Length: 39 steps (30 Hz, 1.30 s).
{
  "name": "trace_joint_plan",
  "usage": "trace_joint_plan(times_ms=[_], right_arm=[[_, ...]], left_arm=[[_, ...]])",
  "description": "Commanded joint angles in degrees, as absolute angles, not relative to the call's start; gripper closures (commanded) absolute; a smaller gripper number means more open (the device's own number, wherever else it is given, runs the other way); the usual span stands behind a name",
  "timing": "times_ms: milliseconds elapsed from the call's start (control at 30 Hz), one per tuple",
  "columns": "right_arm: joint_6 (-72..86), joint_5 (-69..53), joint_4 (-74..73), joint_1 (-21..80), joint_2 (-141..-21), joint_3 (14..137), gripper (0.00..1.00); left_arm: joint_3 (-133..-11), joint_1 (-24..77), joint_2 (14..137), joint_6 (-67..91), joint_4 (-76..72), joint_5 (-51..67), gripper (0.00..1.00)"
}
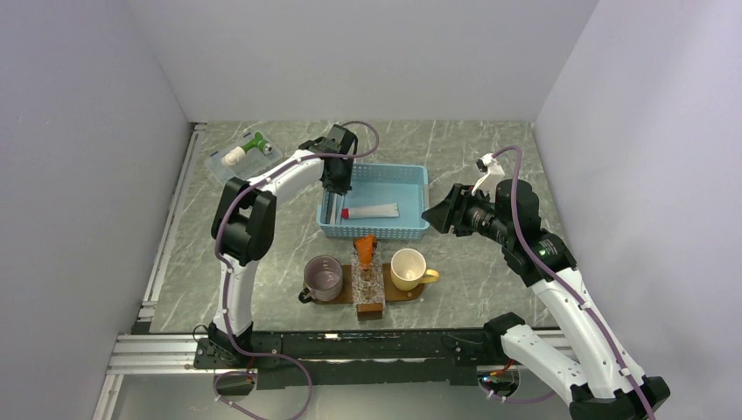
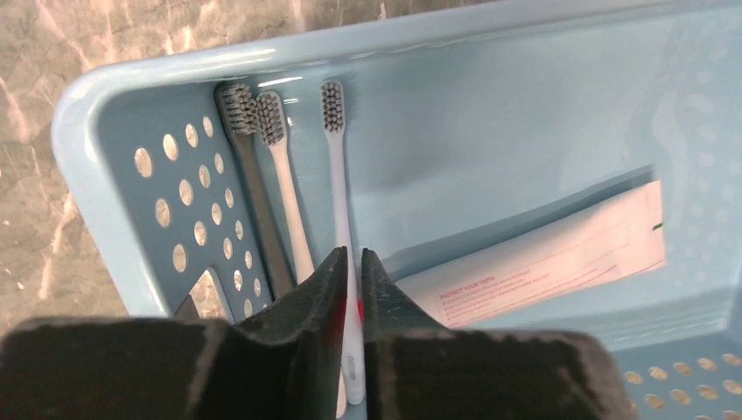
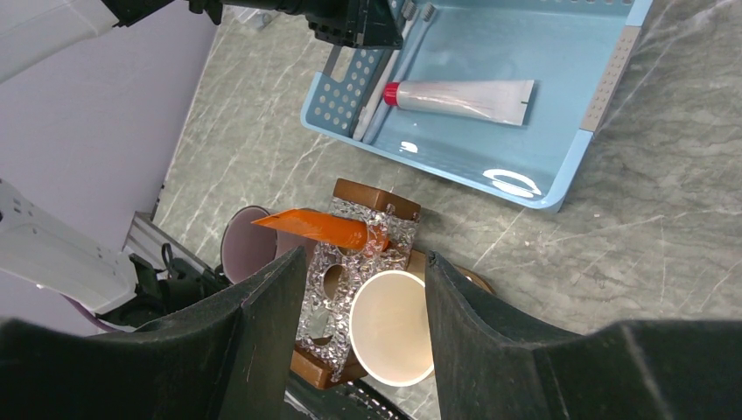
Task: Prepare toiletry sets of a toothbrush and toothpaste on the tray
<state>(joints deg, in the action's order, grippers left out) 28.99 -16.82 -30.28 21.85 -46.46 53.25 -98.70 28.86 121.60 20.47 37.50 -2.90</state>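
Note:
Three toothbrushes lie side by side at the left end of the light-blue basket (image 2: 131,105). My left gripper (image 2: 353,254) is down in that end, its jaws slightly open over the handle of the white toothbrush (image 2: 337,175); it also shows in the top view (image 1: 337,179). The orange toothpaste tube (image 1: 365,245) stands tilted in a clear textured holder (image 1: 367,276) on the dark-brown tray (image 1: 347,290). My right gripper (image 1: 437,214) hovers open and empty right of the basket. In the right wrist view, the right gripper (image 3: 366,256) frames the orange tube (image 3: 315,229) and the tray (image 3: 363,188).
A white toothpaste tube with a red cap (image 1: 372,211) lies in the basket (image 1: 411,229). A purple mug (image 1: 324,278) and a cream-yellow mug (image 1: 409,269) stand on the tray. A clear box holding a green and white object (image 1: 245,150) sits at the back left.

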Motion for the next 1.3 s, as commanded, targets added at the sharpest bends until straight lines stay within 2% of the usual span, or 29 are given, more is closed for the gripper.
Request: trace_joint_plan(times_ms=[0, 67, 167, 300, 1067, 1267], right_arm=[[28.8, -17.2, -27.9, 22.1, -46.3, 53.5, 0.45], [28.8, -17.1, -27.9, 22.1, -46.2, 53.5, 0.45], [28.7, -17.1, -27.8, 22.2, -46.1, 53.3, 0.45], [28.8, -17.1, -27.9, 22.1, -46.1, 53.3, 0.45], [28.3, -16.9, -27.8, 22.2, -45.9, 52.6, 0.45], [28.2, -16.9, -27.8, 22.2, -46.0, 52.6, 0.45]], left_arm=[[-100.7, 29.0, 119.8, 19.8, 37.6, -5.0, 0.76], [-101.7, 29.0, 120.6, 19.7, 38.5, -5.9, 0.66], [-102.2, 29.1, 121.6, 19.7, 38.6, -6.7, 0.57], [-102.7, 29.0, 123.0, 19.8, 38.6, -6.9, 0.53], [-105.2, 29.6, 129.2, 20.2, 38.5, -6.0, 0.58], [-105.0, 30.1, 130.3, 20.1, 38.5, -6.5, 0.65]])
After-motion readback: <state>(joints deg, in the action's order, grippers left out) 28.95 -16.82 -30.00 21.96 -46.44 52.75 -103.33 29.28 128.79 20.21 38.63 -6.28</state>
